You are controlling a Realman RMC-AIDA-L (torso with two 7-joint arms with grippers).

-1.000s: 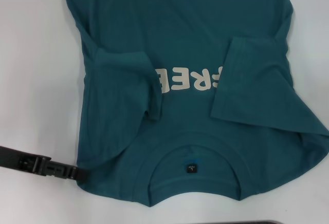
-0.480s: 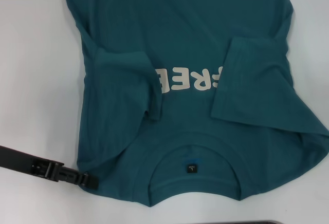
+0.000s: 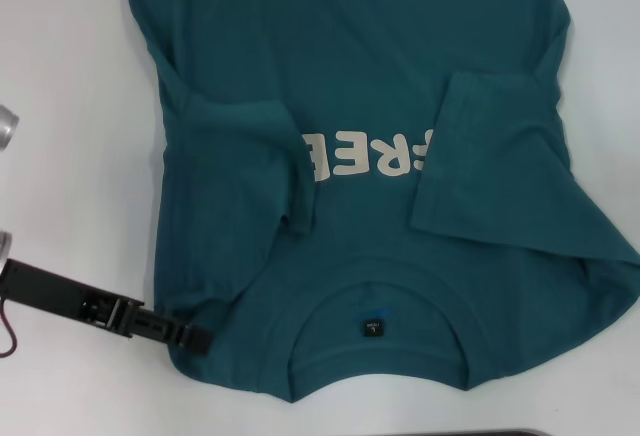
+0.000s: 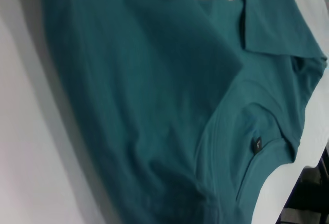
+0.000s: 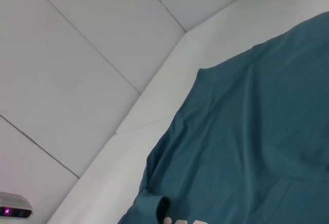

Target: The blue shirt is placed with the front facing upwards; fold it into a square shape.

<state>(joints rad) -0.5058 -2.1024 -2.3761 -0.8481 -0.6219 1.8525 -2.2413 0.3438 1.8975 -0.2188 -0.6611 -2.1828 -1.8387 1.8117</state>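
The left gripper (image 3: pixel 195 339) lies low at the shirt's (image 3: pixel 350 76) shoulder corner near the collar; whether it holds cloth I cannot tell. The shirt lies face up on the white table (image 3: pixel 70 176), both sleeves already folded inward (partly hiding the lettering); the lengthwise folds remain.

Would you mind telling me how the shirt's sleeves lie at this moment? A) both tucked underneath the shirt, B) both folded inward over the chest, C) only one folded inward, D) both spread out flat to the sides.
B: on the blue shirt, each sleeve lies folded inward on the front, covering both ends of the cream lettering.
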